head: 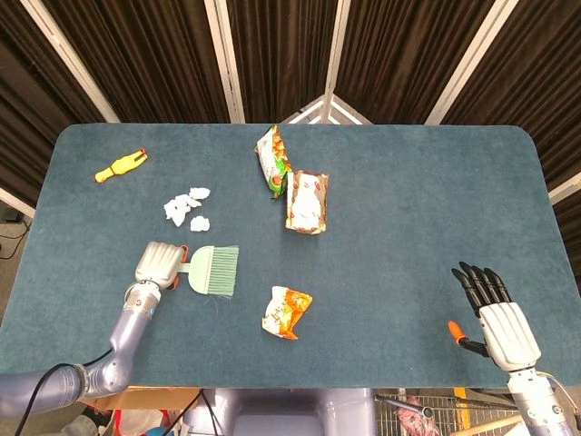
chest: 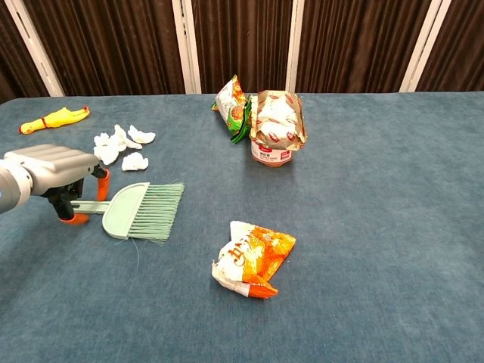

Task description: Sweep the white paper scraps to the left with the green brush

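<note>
Head view: the left robot hand (head: pixel 160 264) sits over the green brush (head: pixel 211 270) handle, grip unclear; white paper scraps (head: pixel 187 208) lie just beyond. The right robot hand (head: pixel 495 313) is open, well apart.

Chest view: fingers (chest: pixel 100 184) curl around the handle on the worktop (chest: pixel 378 197).

A lab-style test setup: a blue felt-covered table (head: pixel 408 200) ringed at twelve o'clock by dark curtains (head: pixel 281 54) hung between white frame poles (head: pixel 222 54).

head view looks steeply down on the whole table (head: pixel 408 209). chest view looks low and closer, facing forward. both share the table's left and middle.
</note>
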